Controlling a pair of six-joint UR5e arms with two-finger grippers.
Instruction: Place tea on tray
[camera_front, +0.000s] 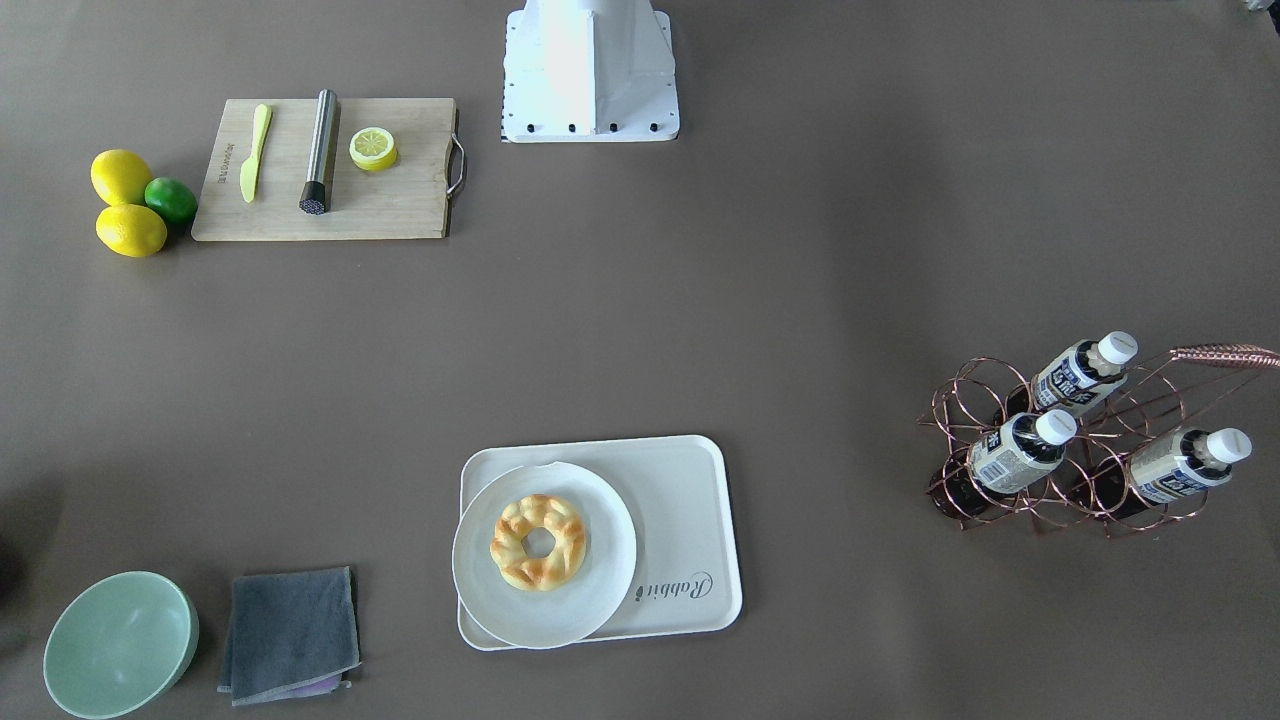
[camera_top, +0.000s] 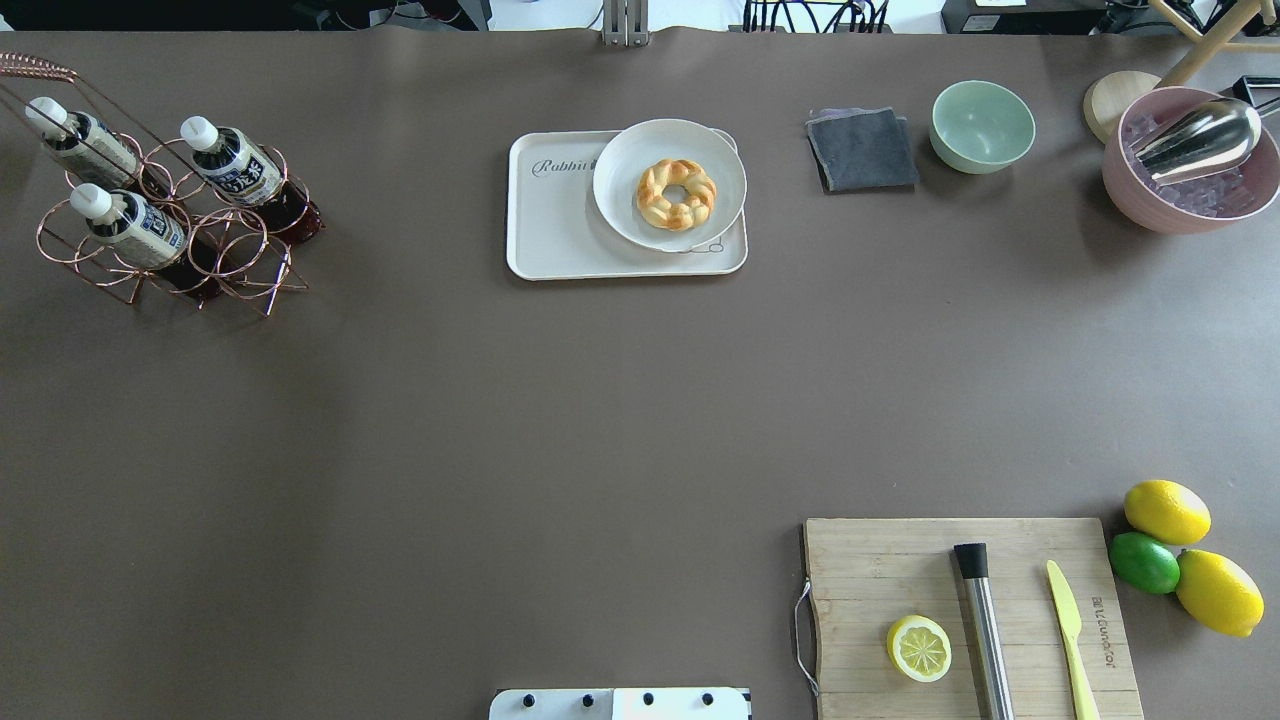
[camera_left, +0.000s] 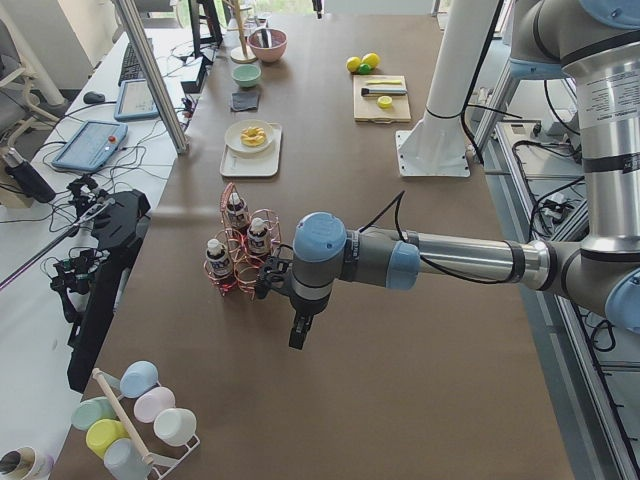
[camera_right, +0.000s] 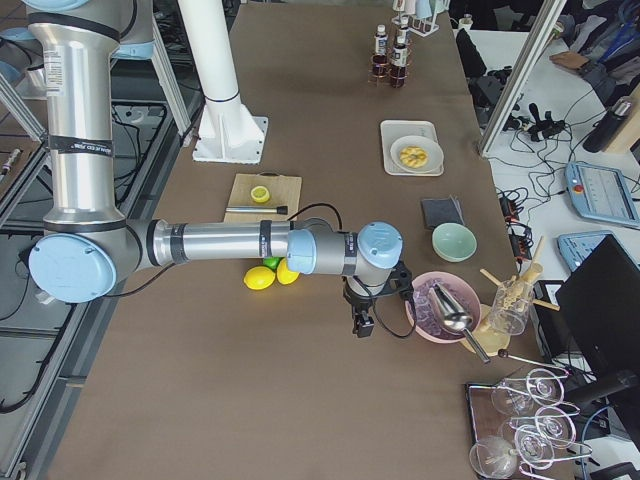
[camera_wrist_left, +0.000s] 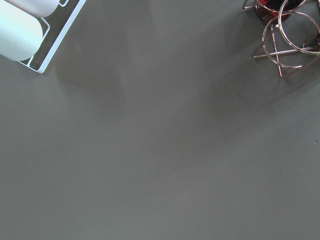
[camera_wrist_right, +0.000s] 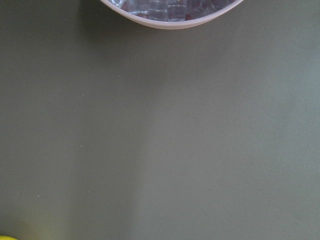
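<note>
Three tea bottles with white caps lean in a copper wire rack (camera_top: 250, 270) at the far left of the table: one (camera_top: 235, 165), a second (camera_top: 130, 225) and a third (camera_top: 85, 148). They also show in the front view (camera_front: 1020, 452). The cream tray (camera_top: 560, 235) marked "Rabbit" lies at the far middle (camera_front: 680, 490). It carries a round white plate (camera_top: 625, 160) with a doughnut (camera_top: 677, 193). My left gripper (camera_left: 298, 338) hangs just beside the rack, on the side away from the tray. My right gripper (camera_right: 362, 325) hangs near the pink bowl. I cannot tell if either is open or shut.
A pink bowl of ice with a metal scoop (camera_top: 1190, 160), a green bowl (camera_top: 982, 125) and a grey cloth (camera_top: 862, 150) sit at the far right. A cutting board (camera_top: 970, 610) holds a lemon half, muddler and knife; lemons and a lime (camera_top: 1145, 562) lie beside it. A cup rack (camera_left: 140, 420) stands past the bottles.
</note>
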